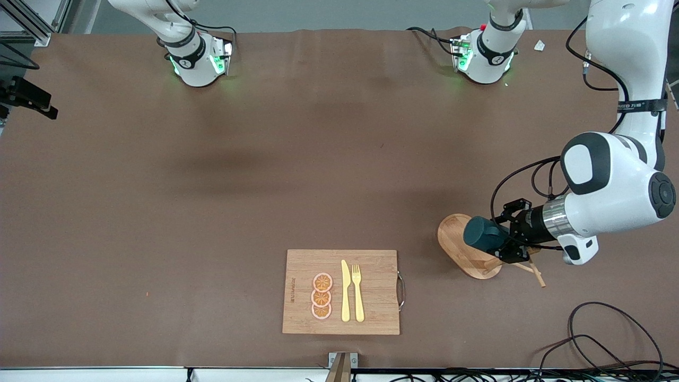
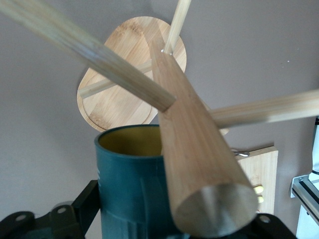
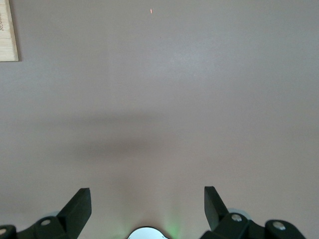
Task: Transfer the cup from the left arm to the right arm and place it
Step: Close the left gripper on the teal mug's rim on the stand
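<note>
i've got the left gripper [image 1: 501, 239] clamped on the cup [image 1: 482, 233] at the wooden mug rack [image 1: 469, 253]. the right gripper [image 3: 147, 205] waits with its jaws apart, so lift-off, handover and placing are all left.

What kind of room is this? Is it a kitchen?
Probably a robot lab, not a kitchen: two white robot arms bolted to a brown-covered table, loose black cables, and a bamboo cutting board with pretend food.

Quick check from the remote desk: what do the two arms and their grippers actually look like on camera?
Both arms are glossy white with dark grey joint caps and black bands; green lights glow at their bases. Black cables loop along the left arm, which ends in a silver wrist ring. The left gripper and right gripper are matte black, two-fingered.
</note>
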Action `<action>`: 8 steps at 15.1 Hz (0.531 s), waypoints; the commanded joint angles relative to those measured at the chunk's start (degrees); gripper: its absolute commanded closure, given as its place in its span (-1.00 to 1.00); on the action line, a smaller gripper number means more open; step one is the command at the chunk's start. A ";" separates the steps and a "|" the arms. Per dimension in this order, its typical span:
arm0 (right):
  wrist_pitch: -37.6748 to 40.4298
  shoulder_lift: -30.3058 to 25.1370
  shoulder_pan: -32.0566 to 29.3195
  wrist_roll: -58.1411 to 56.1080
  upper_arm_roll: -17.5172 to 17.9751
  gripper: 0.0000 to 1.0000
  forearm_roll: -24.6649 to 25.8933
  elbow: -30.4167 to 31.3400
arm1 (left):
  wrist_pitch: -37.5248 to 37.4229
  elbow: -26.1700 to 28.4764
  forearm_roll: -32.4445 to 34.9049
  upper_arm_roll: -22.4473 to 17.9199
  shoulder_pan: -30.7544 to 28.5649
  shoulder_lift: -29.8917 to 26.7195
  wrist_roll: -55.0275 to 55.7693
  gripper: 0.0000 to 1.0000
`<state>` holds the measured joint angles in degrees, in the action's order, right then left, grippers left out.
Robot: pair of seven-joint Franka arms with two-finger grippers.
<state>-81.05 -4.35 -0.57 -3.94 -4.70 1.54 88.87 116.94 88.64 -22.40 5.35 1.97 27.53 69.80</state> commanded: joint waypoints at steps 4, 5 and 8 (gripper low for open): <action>0.19 -0.92 -0.57 0.16 0.57 -1.00 0.75 0.77 | -0.92 -2.85 -0.63 0.10 -0.13 0.34 0.95 -0.40; 0.19 -0.92 -0.57 0.08 0.57 -1.00 0.75 0.77 | -1.44 -3.64 -0.71 0.19 0.04 0.25 1.12 -0.40; 0.19 -0.92 -0.57 0.08 0.57 -1.00 0.75 0.77 | -3.73 -4.79 -0.62 0.45 1.10 -0.28 1.74 -0.39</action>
<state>-81.04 -4.35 -0.57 -3.94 -4.70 1.54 88.88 115.39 85.64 -22.40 5.68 2.20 27.53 70.13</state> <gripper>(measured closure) 0.000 0.167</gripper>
